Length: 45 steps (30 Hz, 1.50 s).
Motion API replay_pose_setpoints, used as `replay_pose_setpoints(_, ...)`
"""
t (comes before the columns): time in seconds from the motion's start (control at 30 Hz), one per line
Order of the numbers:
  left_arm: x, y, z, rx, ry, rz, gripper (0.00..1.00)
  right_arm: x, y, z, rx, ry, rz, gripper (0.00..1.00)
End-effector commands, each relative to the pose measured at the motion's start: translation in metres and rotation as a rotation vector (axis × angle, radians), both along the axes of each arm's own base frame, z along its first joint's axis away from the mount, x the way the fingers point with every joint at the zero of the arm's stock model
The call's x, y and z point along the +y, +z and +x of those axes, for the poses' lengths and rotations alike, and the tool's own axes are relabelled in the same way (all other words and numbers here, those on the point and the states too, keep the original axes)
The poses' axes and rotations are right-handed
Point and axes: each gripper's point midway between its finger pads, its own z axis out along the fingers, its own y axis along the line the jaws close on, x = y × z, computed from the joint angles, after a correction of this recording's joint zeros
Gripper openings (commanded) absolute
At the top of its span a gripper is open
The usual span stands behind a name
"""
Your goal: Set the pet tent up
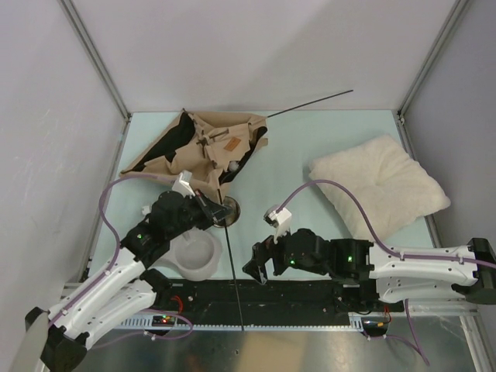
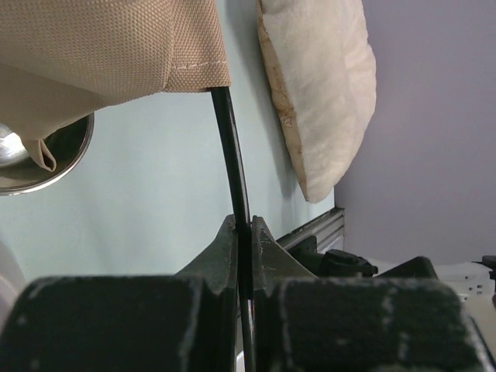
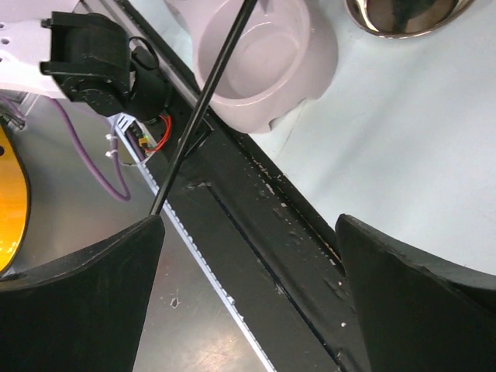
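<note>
The pet tent (image 1: 203, 151) lies collapsed at the back left, tan fabric with black lining, a brown label (image 1: 231, 144) and a white pompom (image 1: 232, 165). One thin black pole (image 1: 310, 104) sticks out toward the back right. A second pole (image 1: 235, 279) runs from the tent's hem forward over the table's front edge. My left gripper (image 1: 217, 211) is shut on this pole just below the tan hem (image 2: 116, 46); the pole (image 2: 231, 147) passes between its closed fingers. My right gripper (image 1: 260, 271) is open and empty over the black front rail (image 3: 256, 225). The pole's lower end (image 3: 203, 105) lies beside its left finger.
A cream pillow (image 1: 380, 186) lies at the right, also in the left wrist view (image 2: 325, 93). The grey double pet bowl (image 1: 194, 254), with a steel dish (image 1: 230, 209), sits under and beside my left gripper. Enclosure walls stand on three sides.
</note>
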Motion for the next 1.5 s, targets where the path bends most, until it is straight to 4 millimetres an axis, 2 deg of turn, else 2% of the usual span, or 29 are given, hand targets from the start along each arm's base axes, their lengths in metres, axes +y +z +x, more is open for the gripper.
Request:
replay_pose_setpoints(0.0,-0.005,0.049,0.019,-0.12,0.047,-0.075,0.0,0.014,0.036,-0.012,-0.005,0.081,0.115,0.98)
replay_pose_setpoints(0.17,-0.006,0.05,0.026,-0.093,0.084,-0.095,0.0,0.021,0.037,-0.028,0.004,0.185,0.124,0.94)
replay_pose_setpoints(0.43,-0.005,0.052,0.035,-0.082,0.128,-0.101,0.0,0.028,0.036,-0.041,0.004,0.252,0.129,0.77)
replay_pose_setpoints(0.57,-0.007,0.053,0.039,-0.071,0.138,-0.108,0.0,0.03,0.03,-0.043,0.012,0.257,0.115,0.74)
replay_pose_setpoints(0.7,-0.011,0.057,0.043,-0.063,0.14,-0.112,0.0,0.032,0.021,-0.041,0.025,0.242,0.077,0.68)
replay_pose_setpoints(0.87,-0.011,0.057,0.05,-0.061,0.167,-0.105,0.0,0.035,0.014,-0.04,0.038,0.235,0.049,0.52)
replay_pose_setpoints(1.1,-0.011,0.055,0.055,-0.066,0.177,-0.086,0.0,0.028,0.011,-0.037,0.046,0.205,0.011,0.39)
replay_pose_setpoints(1.23,-0.01,0.054,0.056,-0.067,0.184,-0.077,0.0,0.027,0.009,-0.04,0.057,0.221,0.001,0.37)
replay_pose_setpoints(1.37,-0.01,0.056,0.059,-0.079,0.188,-0.07,0.0,0.025,0.0,-0.043,0.073,0.231,-0.03,0.48)
replay_pose_setpoints(1.47,-0.011,0.06,0.061,-0.09,0.185,-0.068,0.0,0.024,-0.005,-0.044,0.084,0.235,-0.049,0.49)
